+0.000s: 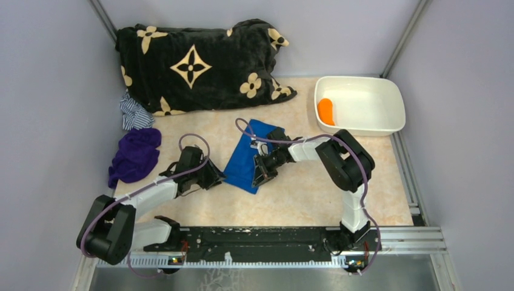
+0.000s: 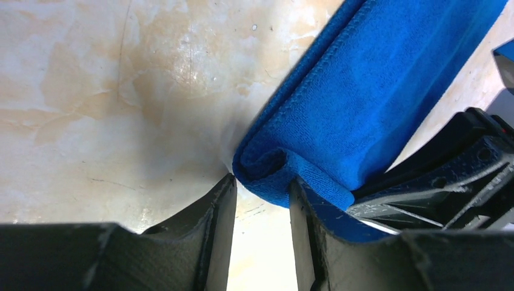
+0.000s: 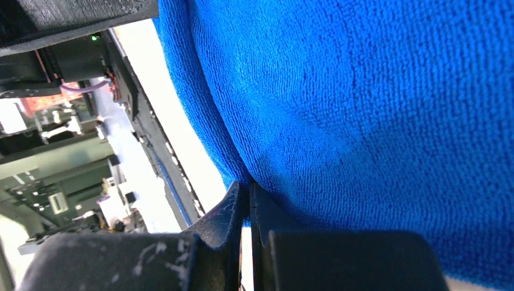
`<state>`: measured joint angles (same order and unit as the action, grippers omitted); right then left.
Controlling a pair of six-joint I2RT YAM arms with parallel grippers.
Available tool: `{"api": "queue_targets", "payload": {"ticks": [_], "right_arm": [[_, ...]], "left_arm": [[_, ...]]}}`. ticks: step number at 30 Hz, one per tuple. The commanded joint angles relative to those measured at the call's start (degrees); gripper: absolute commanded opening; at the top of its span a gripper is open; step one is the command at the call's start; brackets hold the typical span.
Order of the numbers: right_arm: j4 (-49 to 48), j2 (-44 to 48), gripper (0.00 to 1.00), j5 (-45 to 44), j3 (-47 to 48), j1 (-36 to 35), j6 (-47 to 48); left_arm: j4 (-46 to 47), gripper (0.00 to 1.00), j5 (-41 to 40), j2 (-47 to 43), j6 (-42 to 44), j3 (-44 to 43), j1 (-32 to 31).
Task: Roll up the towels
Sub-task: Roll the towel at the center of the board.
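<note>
On the table (image 1: 303, 194), the blue towel (image 1: 241, 162) lies folded, corner curled.

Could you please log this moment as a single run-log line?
blue towel: folded | left gripper: open around its corner | right gripper: shut against its edge | orange towel: in white tub

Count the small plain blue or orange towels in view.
2. The blue towel lies mid-table, touched by the right end effector; the orange towel sits inside the white tub. More may be hidden.

The table (image 1: 315, 197) bears blue towel (image 1: 242, 159), purple cloth (image 1: 134, 154), blanket (image 1: 200, 66) (black, flowered) and white tub (image 1: 363, 108).
</note>
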<state>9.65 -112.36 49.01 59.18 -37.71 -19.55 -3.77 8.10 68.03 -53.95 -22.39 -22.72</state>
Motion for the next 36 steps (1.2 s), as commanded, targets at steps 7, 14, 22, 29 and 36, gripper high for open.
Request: {"api": "queue_targets", "payload": {"ticks": [7, 14, 22, 29, 36], "right_arm": [[13.4, 12.5, 0.26, -19.8, 4.4, -3.7, 11.3], [14.5, 20.0, 0.31, -35.2, 6.7, -12.5, 16.5], [6.8, 17.2, 0.37, -40.5, 7.7, -20.4, 21.7], [4.8, 10.8, 0.38, -45.4, 6.7, -22.3, 24.3], [6.3, 8.5, 0.38, -50.3, 3.9, -22.3, 24.6]], "left_arm": [[-8.2, 0.39, -3.6, 6.7, 3.8, -3.3, 0.2], [-8.2, 0.39, -2.4, 9.4, 4.1, -4.0, 0.2], [-8.4, 0.39, -2.5, 9.4, 4.5, -3.9, 0.2], [-8.9, 0.4, -2.9, 9.0, 4.7, -4.0, 0.3], [-8.8, 0.4, -2.8, 9.9, 5.1, -4.4, 0.2]]}}
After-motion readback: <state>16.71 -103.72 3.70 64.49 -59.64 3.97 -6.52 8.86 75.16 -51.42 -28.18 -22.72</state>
